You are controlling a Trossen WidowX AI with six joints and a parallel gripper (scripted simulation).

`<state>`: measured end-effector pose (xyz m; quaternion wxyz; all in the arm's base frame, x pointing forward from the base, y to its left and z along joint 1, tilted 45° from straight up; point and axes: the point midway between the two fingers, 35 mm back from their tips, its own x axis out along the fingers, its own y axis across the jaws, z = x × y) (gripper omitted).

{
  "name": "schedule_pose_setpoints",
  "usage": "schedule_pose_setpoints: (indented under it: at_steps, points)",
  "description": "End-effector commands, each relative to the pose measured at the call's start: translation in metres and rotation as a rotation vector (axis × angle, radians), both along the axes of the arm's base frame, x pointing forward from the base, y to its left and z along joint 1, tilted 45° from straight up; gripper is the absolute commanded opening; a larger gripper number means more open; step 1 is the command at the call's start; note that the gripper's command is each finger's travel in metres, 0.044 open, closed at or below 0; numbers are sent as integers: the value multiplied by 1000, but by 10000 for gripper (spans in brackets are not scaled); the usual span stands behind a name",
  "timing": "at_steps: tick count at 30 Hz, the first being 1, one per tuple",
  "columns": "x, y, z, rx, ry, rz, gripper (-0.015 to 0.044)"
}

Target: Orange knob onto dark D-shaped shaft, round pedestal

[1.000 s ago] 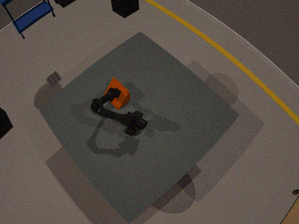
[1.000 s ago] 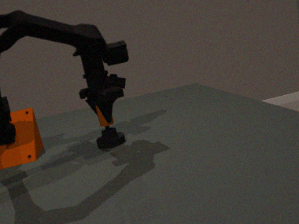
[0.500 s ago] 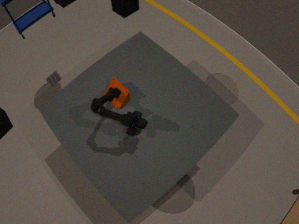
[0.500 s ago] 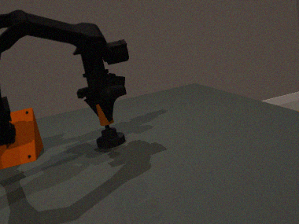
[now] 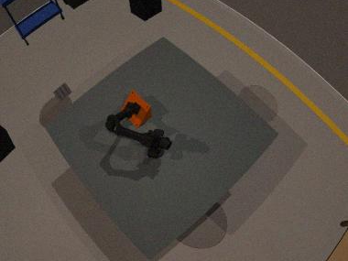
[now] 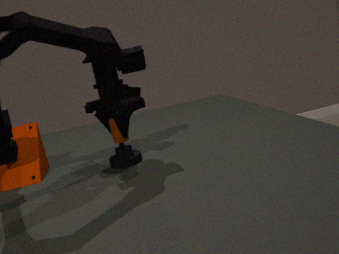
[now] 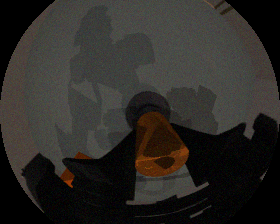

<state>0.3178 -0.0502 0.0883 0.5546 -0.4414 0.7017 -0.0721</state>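
Observation:
The orange knob [image 6: 117, 130] [image 7: 158, 140] is held between the fingers of my gripper [image 6: 119, 132] [image 7: 153, 130], which is shut on it. The round pedestal [image 6: 116, 162] [image 7: 132, 110] stands on the table directly below the knob. A short stretch of the dark shaft [image 6: 121, 144] shows between the knob's lower end and the pedestal's raised middle. The knob's lower end is at the shaft's top; whether the shaft tip is inside the hole cannot be told. The knob leans slightly in the exterior view. The flat sides of hole and shaft are hidden. In the top view the arm hides knob and pedestal.
The arm's orange base block [image 5: 143, 113] [image 6: 30, 157] [image 7: 73, 170] stands on the grey-green table [image 5: 206, 120] [image 6: 250, 175], left of the pedestal in the exterior view. Shadows of the arm fall around the pedestal. A blue cart [image 5: 38, 20] stands beyond the table.

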Motion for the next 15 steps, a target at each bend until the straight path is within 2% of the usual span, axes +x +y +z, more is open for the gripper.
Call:
schedule_pose_setpoints:
  at_steps: [1, 15]
  points:
    - [-1, -1, -1, -2, 5, 6, 0]
    - [1, 1, 1, -2, 5, 6, 0]
